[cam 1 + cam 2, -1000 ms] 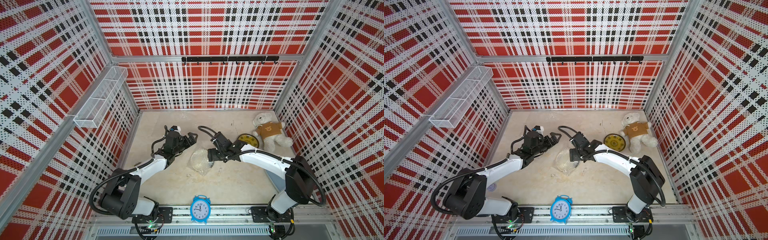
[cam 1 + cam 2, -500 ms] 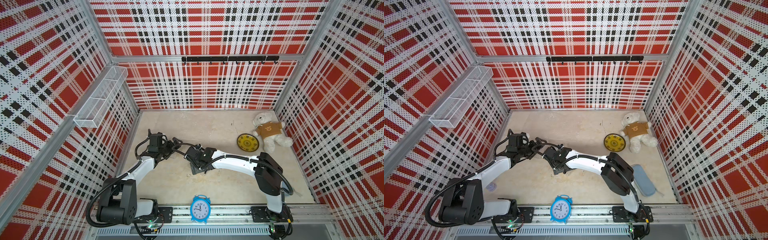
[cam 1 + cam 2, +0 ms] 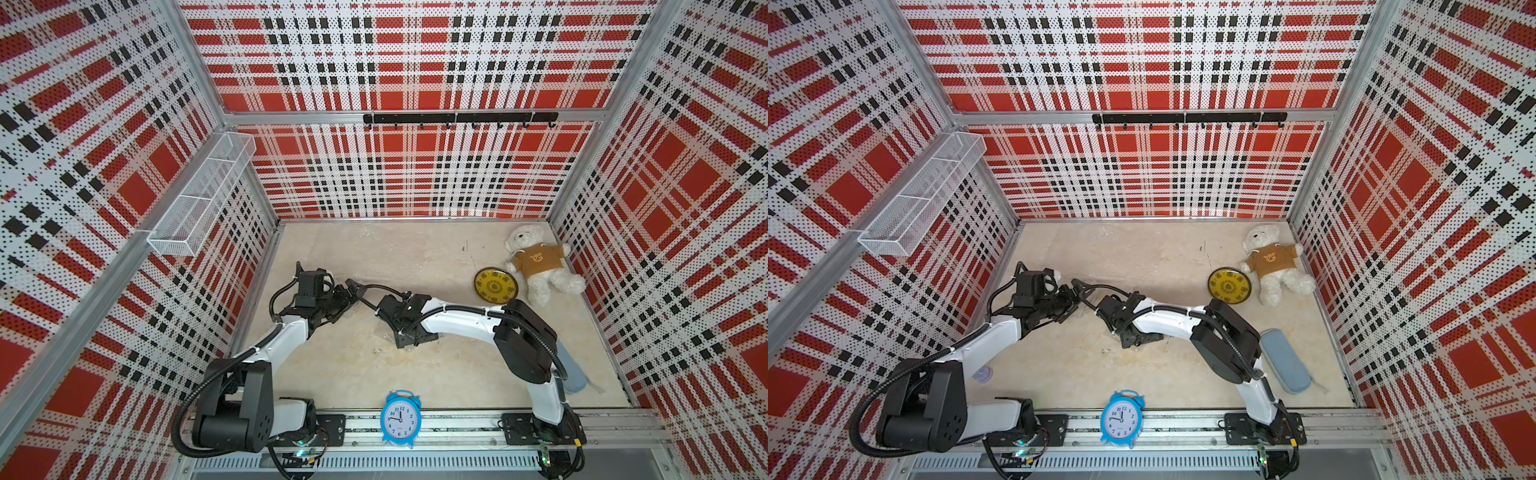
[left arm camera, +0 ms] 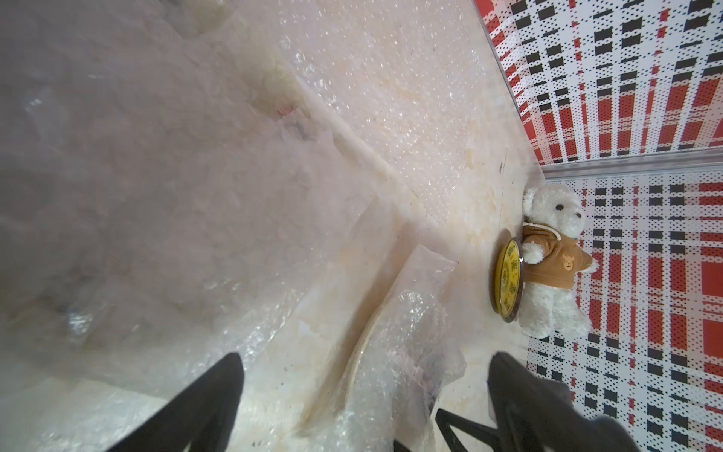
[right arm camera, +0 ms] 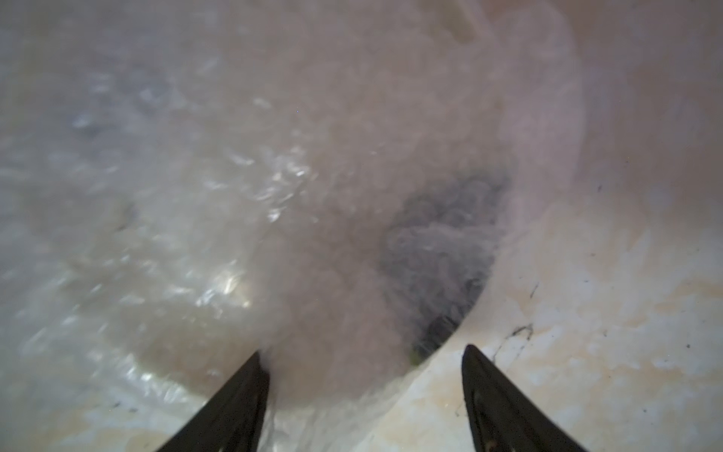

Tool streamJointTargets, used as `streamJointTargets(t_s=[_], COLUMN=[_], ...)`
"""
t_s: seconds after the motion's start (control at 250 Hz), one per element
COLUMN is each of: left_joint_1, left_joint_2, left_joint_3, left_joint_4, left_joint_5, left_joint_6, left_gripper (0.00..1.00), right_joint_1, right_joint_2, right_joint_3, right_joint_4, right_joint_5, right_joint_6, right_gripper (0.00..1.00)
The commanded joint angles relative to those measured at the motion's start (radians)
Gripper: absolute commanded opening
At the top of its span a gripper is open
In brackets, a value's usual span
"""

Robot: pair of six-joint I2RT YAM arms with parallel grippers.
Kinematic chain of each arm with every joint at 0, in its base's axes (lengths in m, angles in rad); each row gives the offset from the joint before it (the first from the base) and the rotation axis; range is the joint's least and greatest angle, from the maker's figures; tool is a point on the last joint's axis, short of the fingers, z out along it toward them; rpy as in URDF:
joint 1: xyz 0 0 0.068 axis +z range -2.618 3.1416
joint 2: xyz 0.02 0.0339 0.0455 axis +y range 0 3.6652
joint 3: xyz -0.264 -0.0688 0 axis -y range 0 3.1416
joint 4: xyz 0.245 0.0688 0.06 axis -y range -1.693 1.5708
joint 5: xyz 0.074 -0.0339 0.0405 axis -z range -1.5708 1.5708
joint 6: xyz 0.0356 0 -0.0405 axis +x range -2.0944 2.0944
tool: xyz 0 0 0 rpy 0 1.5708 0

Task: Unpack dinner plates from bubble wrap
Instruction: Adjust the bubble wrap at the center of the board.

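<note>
A yellow dinner plate point(image 3: 496, 284) with a black rim lies bare beside the teddy bear, also in the left wrist view point(image 4: 508, 281). A bundle of bubble wrap point(image 4: 407, 344) holds a cream plate whose rim point(image 4: 362, 348) shows. It sits beyond the wide-apart fingers of my left gripper point(image 4: 364, 375), touching neither. My right gripper point(image 5: 364, 375) points down over crinkly bubble wrap point(image 5: 274, 235). Its fingers are apart, with wrap against one finger only. In both top views the left gripper point(image 3: 351, 293) and the right gripper point(image 3: 411, 337) sit close together at the floor's left middle, hiding the bundle.
A flat sheet of bubble wrap point(image 3: 365, 245) lies at the back of the floor. A teddy bear point(image 3: 536, 262) sits in the back right corner. A blue alarm clock point(image 3: 400, 417) stands at the front rail, and a grey-blue case point(image 3: 1285, 361) lies by the right arm's base. A wire basket point(image 3: 199, 199) hangs on the left wall.
The right arm has folded its elbow in and brought its gripper down over the wrapped bundle, which showed beside it a second ago. The left gripper has shifted left.
</note>
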Motion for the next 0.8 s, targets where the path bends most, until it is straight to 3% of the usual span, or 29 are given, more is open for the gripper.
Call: streamJointTargets(t_s=[0.0,0.536,0.792], left_joint_1=[-0.036,-0.264,-0.276], left_joint_2=[-0.015,0.073,0.174], left_joint_3=[-0.008,0.026,0.05], left_joint_4=[0.022,0.051,0.047], left_joint_5=[-0.001,-0.099,-0.113], left_joint_6=[-0.009,-0.018,0.033], left_gripper=[0.99,1.0,1.0], right_joint_1=[-0.031,-0.096,-0.094], right_joint_2=[-0.045,-0.109,-0.14], right_joint_3=[-0.013,-0.071,-0.168], right_joint_4=[-0.005,0.13,0.29], right_joint_5=[0.044,0.076,0.045], right_joint_6=[-0.042,-0.255,-0.383], right_gripper=[0.77,0.73,0.6])
